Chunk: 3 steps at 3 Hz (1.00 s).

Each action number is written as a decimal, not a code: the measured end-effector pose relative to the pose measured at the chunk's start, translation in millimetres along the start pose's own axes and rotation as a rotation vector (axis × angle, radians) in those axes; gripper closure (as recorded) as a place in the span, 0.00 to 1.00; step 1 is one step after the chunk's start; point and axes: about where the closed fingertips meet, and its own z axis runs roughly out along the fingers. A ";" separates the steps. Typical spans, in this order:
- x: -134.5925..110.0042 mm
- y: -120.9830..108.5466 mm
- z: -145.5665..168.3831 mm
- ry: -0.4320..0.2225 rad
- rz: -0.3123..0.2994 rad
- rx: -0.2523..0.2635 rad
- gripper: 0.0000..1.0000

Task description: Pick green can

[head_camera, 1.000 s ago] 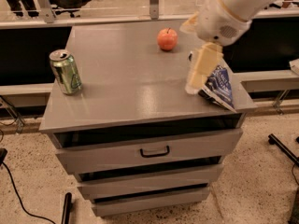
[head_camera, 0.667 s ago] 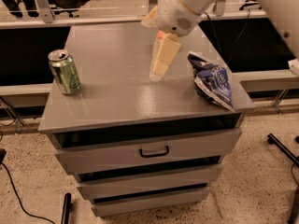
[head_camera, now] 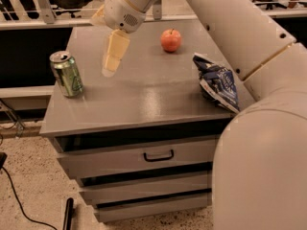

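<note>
Your gripper [head_camera: 111, 67] hangs over the left half of the cabinet top [head_camera: 148, 97], pointing down. It is wide open, and nothing shows in its grasp. The can [head_camera: 66, 74] stands upright to its left, near the cabinet's left edge and apart from the gripper. Behind and to the right you see an apple [head_camera: 171, 40]. A crumpled blue bag [head_camera: 218, 83] lies by the right edge. The white arm [head_camera: 240, 28] crosses the right of the view. Below the top are drawers, the upper one with a dark handle [head_camera: 158, 155].
</note>
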 end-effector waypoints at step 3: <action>-34.9 -6.5 81.1 0.049 0.073 -0.115 0.04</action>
